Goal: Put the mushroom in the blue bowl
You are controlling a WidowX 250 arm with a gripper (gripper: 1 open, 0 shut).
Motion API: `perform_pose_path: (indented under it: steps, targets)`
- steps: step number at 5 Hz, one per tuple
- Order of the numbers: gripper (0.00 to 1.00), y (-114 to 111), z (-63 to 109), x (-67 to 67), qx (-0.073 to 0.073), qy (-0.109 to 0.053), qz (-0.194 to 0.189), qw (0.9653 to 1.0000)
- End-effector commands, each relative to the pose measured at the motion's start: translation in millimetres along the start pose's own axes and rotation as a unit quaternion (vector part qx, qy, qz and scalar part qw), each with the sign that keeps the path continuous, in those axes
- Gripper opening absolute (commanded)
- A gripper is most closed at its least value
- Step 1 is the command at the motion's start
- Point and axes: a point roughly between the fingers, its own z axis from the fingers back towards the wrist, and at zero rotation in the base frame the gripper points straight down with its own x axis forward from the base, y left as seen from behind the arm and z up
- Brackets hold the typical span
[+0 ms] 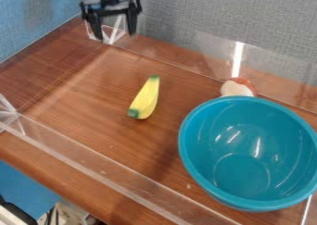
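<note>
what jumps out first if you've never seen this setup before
The large glossy teal-blue plastic bowl at the lower right dominates, sitting empty on the brown wooden table. Next comes the yellow-green banana-shaped toy lying alone mid-table. The small mushroom with its cream stem and orange-brown cap peeks out just behind the bowl's far rim, while the open black gripper hangs at the far left corner.
</note>
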Motion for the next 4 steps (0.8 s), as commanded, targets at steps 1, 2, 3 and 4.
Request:
perform_pose_path:
  steps: [1, 2, 3, 4]
  targets:
    - [1.0, -14.4, 56.1, -7.4, -0.021, -0.053, -0.006, 0.9984]
    - [1.0, -8.3, 60.1, -8.7, -0.017, -0.065, 0.017, 0.9976]
    - [1.0, 2.3, 58.6, -4.7, -0.012, -0.074, 0.046, 0.9962]
    - [0.0, -14.5, 61.2, -32.6, -0.015, -0.075, 0.05, 0.9958]
